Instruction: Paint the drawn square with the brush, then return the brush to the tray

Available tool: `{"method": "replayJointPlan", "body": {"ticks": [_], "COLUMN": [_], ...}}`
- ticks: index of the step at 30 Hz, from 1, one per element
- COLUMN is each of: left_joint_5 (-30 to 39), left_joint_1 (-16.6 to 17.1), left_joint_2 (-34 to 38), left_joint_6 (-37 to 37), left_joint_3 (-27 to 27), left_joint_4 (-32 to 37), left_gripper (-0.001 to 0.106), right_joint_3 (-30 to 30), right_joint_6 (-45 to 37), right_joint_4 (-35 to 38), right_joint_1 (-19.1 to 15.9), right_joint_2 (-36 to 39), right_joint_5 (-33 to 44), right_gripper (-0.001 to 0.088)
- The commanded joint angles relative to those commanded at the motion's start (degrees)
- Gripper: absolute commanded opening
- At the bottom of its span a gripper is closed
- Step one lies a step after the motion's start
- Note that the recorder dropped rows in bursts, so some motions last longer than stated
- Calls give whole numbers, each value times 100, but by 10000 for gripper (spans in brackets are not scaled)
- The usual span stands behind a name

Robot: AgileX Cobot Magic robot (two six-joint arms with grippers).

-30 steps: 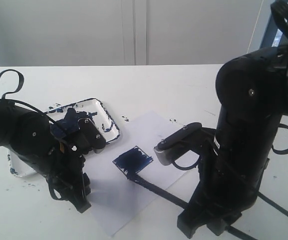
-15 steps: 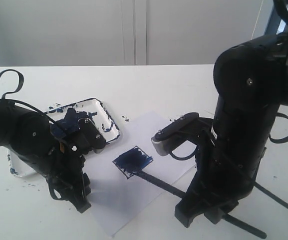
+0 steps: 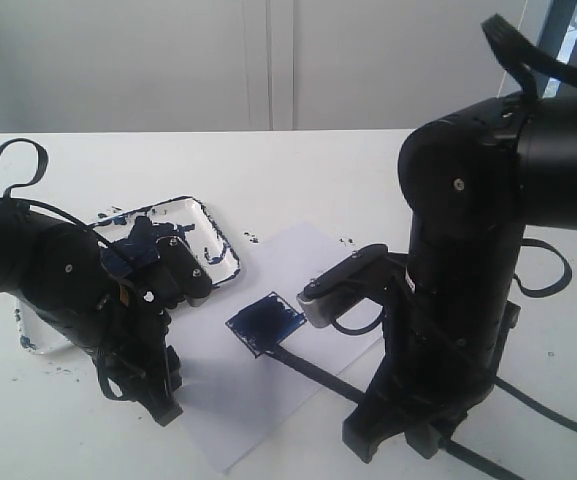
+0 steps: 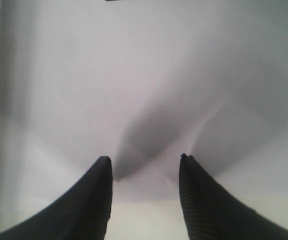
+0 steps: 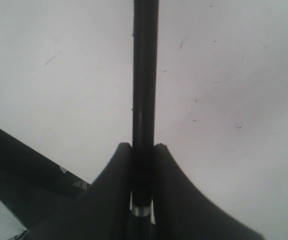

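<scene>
With the drawn square [image 3: 265, 323] largely filled dark blue, the brush [image 5: 145, 75] is clamped in the right gripper [image 5: 143, 148], tip at the square's edge, the left gripper [image 4: 144, 161] is spread empty, and return to the tray [image 3: 218, 235] is judged outstanding.

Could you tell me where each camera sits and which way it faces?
Exterior: off the arms, looking down across the table toward a wall; left arm, right arm, tray, painted square show.
Left wrist: on the left arm, facing a white surface past its open, empty jaws.
Right wrist: on the right arm, looking along the brush clamped in its jaws.
Shared: exterior and right wrist both show the brush.
</scene>
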Motion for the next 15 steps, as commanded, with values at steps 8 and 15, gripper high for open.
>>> {"method": "replayJointPlan", "body": {"ticks": [8,15], "left_joint_5": [-10,12], "left_joint_1": [0,0], "left_joint_2": [0,0], "left_joint_6": [-11,-9], "left_joint_3": [0,0], "left_joint_4": [0,0], "left_gripper": [479,479], "right_joint_3": [0,0], "right_joint_6": [0,15], "right_joint_4": [12,23], "right_joint_1": [0,0], "right_joint_2": [27,2], "right_joint_5": [0,0], "right_gripper": [0,0]}}
